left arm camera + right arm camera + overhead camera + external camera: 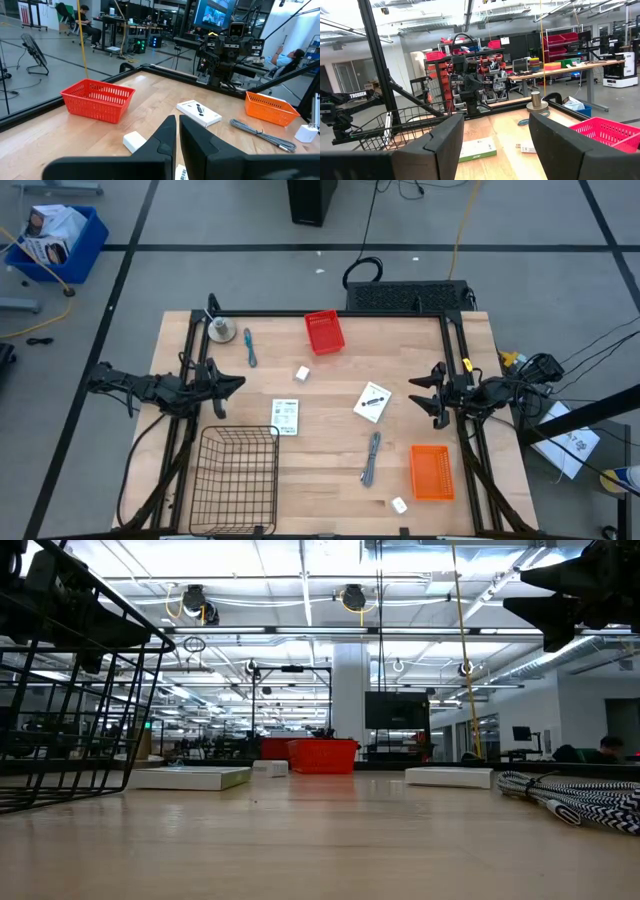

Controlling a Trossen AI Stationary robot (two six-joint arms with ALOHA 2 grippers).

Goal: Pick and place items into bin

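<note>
High view: wooden counter (330,470) carries everything, both arms parked at opposite edges, nothing grasped.
Left gripper (236,383): fingers (162,142) together, raised off the counter, aimed across it.
Right gripper (418,396): fingers (442,140) apart, empty, facing inward.
Bins: red mesh basket (324,332) far side, orange mesh basket (432,472) near right, black wire basket (236,477) near left; all look empty.
Items: flat white printed packets (286,416) (372,402), small white blocks (302,374) (399,504), grey braided cable (372,457), teal-handled tool (249,347), loose on the counter between the arms, probably spread for separate picks.
Progress: apparently not begun.
</note>
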